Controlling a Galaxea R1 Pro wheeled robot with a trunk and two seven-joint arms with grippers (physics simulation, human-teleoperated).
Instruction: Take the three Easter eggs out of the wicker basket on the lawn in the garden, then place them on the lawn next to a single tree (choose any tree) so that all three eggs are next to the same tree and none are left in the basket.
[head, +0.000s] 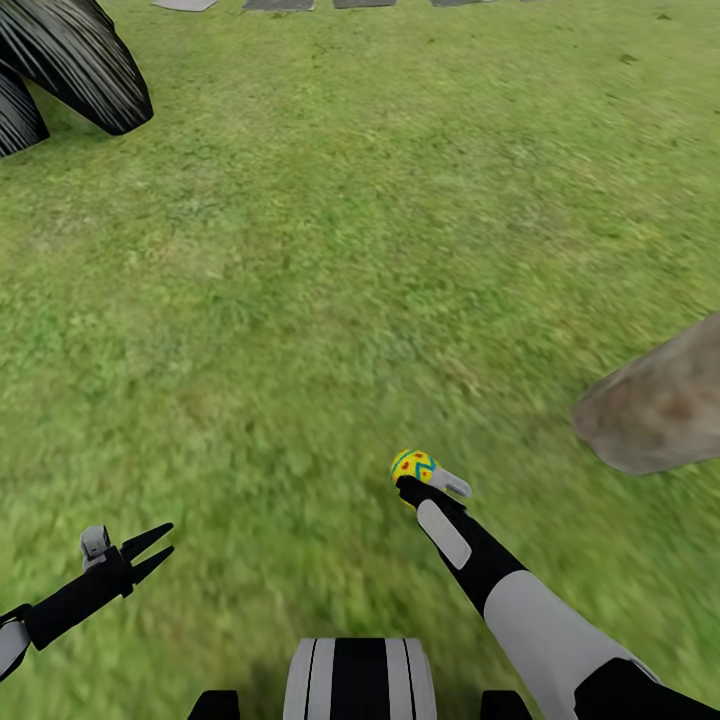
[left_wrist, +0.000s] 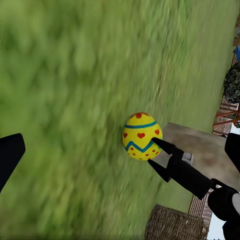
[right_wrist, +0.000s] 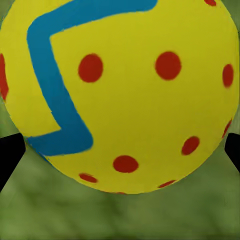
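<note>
One yellow Easter egg with red dots and a blue zigzag band (head: 413, 465) sits clamped between the fingers of your right gripper (head: 418, 478), held above the mottled green lawn (head: 330, 260) ahead of you. Your left gripper (head: 150, 552) hangs low at near left, its dark fingers spread apart with nothing between them. A brown-grey woven wicker basket (left_wrist: 175, 224) shows in your left wrist view, beside a grey-brown tree trunk at right

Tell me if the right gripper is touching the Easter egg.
Touching. In the left wrist view, the right gripper fingertips press against the Easter egg, held above the lawn.
</note>
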